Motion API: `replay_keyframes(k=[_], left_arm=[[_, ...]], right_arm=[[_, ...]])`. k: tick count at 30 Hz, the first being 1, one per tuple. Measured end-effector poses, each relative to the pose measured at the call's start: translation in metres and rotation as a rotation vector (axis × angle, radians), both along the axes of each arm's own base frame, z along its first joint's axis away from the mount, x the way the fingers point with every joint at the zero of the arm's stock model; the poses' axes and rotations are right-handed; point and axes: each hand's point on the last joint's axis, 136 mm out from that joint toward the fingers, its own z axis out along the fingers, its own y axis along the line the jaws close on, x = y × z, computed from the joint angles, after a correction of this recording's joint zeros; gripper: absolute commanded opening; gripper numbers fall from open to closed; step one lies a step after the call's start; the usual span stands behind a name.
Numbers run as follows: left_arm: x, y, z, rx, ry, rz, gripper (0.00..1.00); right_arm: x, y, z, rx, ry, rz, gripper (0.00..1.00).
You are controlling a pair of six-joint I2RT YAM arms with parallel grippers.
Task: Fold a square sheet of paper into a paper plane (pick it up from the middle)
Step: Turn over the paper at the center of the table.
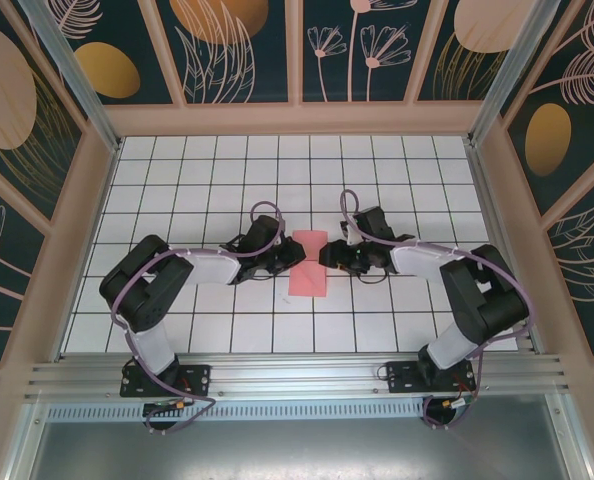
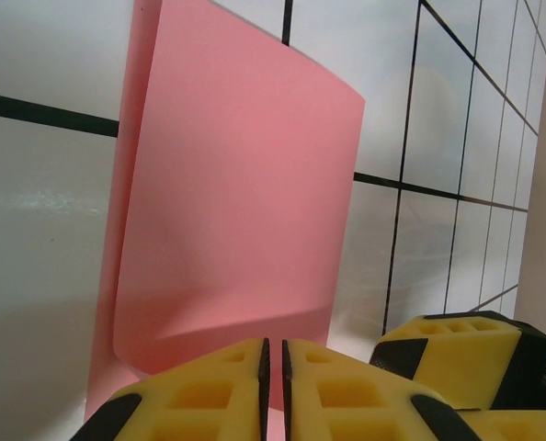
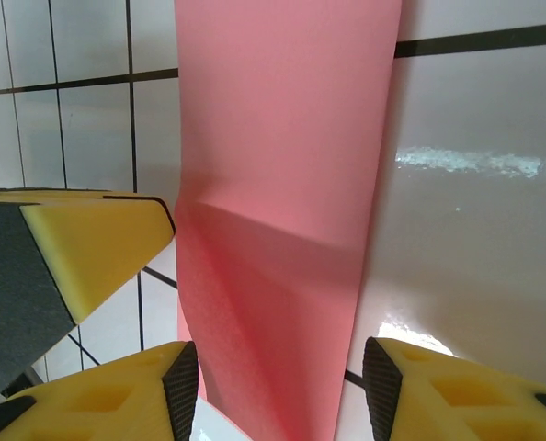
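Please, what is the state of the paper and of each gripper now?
square sheet of paper: doubled over, bulging, not yet a plane.
left gripper: shut on the sheet's edge.
right gripper: open, one finger on each side of the sheet.

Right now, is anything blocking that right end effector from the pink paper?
Nothing visible does. The right end effector stands open with the square sheet of paper between its fingers; the left end effector pinches it from the opposite side.
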Motion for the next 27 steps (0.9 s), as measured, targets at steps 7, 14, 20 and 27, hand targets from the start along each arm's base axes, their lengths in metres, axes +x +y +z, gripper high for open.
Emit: replay_keyframes(k=[7, 14, 20, 27], left_arm=[[-0.001, 0.002, -0.014, 0.026, 0.021, 0.001, 0.17], [-0.001, 0.004, -0.020, 0.040, 0.026, 0.004, 0.19], [-0.001, 0.004, -0.020, 0.040, 0.026, 0.004, 0.20], [0.000, 0.003, -0.019, 0.037, 0.023, 0.004, 0.22]], right_arm=[[0.001, 0.001, -0.016, -0.023, 0.038, 0.001, 0.50], [0.003, 0.005, -0.019, -0.015, 0.044, 0.009, 0.46], [0.004, 0.007, -0.019, -0.006, 0.050, 0.007, 0.45], [0.004, 0.014, -0.018, 0.030, 0.051, 0.023, 0.42]])
